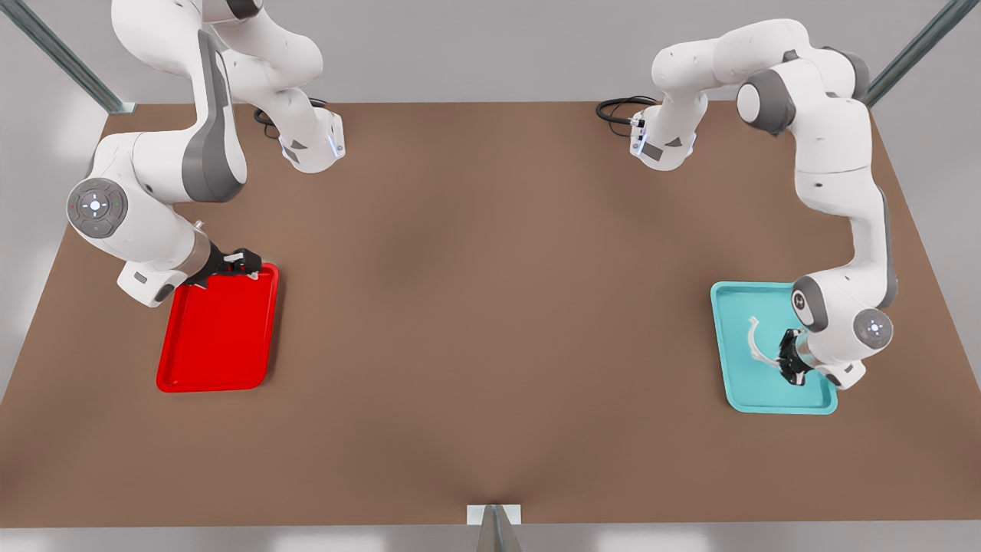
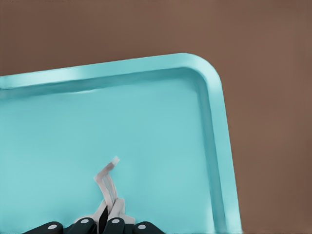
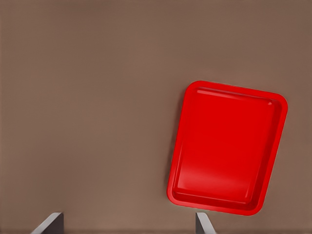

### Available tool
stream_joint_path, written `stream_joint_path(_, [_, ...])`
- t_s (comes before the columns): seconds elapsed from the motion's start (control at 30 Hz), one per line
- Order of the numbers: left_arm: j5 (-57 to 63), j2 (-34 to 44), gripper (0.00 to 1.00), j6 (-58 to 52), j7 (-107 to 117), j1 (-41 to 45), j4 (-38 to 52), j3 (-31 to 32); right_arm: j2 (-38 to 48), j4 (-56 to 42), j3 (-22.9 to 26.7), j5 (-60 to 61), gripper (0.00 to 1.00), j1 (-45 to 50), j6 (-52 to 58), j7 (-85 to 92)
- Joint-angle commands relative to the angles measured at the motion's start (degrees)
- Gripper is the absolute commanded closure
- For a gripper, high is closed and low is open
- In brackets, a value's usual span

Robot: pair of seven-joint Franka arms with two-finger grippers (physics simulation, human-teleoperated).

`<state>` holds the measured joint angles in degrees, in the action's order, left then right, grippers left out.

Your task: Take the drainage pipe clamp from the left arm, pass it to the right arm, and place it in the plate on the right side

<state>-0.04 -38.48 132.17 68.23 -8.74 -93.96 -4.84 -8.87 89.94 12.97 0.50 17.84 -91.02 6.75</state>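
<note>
We see the left gripper [image 1: 783, 363] pinched on one end of the drainage pipe clamp [image 1: 755, 340], low over the teal tray [image 1: 734, 368], seemingly so the arc stays free for a handover. The right gripper [image 1: 239, 261] waits with fingers apart over the red plate [image 1: 218, 360], near its far rim.

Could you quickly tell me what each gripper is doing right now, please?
Left gripper: shut on the drainage pipe clamp, over the teal tray.
Right gripper: open, holding nothing, waiting by the red plate.
</note>
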Motion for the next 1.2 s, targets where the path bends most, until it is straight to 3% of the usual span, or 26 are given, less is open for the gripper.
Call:
stream_joint_path(0.0, [0.0, 2.5, 0.79, -2.4, 2.2, 1.0, 0.0, 0.4, 0.0, 0.0, 0.0, 0.0, 0.00, 0.0, 0.1, 0.0])
stream_joint_path(0.13, [-5.0, 8.8, 0.79, -12.4, 2.5, 8.1, 0.0, 1.1, -0.1, 0.0, 0.0, 0.0, 0.00, 0.1, 0.1, 0.0])
stream_joint_path(0.3, [-7.3, 8.4, 0.79, -17.0, 14.8, 18.7, 3.0, 6.2, -0.4, -0.2, -0.1, 0.5, 0.00, 0.2, -0.2, 0.0])
stream_joint_path(0.47, [-4.7, 2.8, 0.79, -17.0, 47.2, 32.1, 11.9, 6.2, -11.8, -8.9, -0.7, 8.7, 0.00, 12.9, -3.2, -0.9])
stream_joint_path(0.6, [-5.2, -2.9, 0.79, -20.7, 68.7, 37.0, 23.8, 7.7, -12.8, -7.1, -1.3, 14.6, 0.00, 16.1, -8.5, -0.5])
stream_joint_path(0.63, [-5.1, -5.1, 0.79, -22.7, 73.8, 38.4, 28.1, 7.7, -11.1, -4.0, -1.4, 14.7, 0.00, 17.5, -11.5, -0.5])
stream_joint_path(0.73, [-5.2, -7.1, 0.79, -18.1, 83.2, 40.8, 28.4, 7.7, -2.0, 12.9, -1.5, 18.0, 0.01, 21.3, -30.0, 0.0])
stream_joint_path(0.93, [-7.7, -9.3, 0.79, -16.1, 84.3, 44.5, 31.8, 9.0, 2.2, 28.1, -1.8, 24.5, 0.01, 23.6, -49.2, 6.3])
stream_joint_path(1.0, [-8.0, -9.8, 0.79, -13.5, 85.1, 44.5, 32.4, 9.1, 1.7, 31.3, -1.9, 25.8, 0.01, 25.8, -56.7, 6.3])
stream_joint_path(1.17, [-7.3, -10.3, 0.79, -13.0, 82.9, 44.6, 33.5, 9.1, 0.9, 31.3, -1.9, 27.9, 0.00, 27.5, -60.1, 6.2])
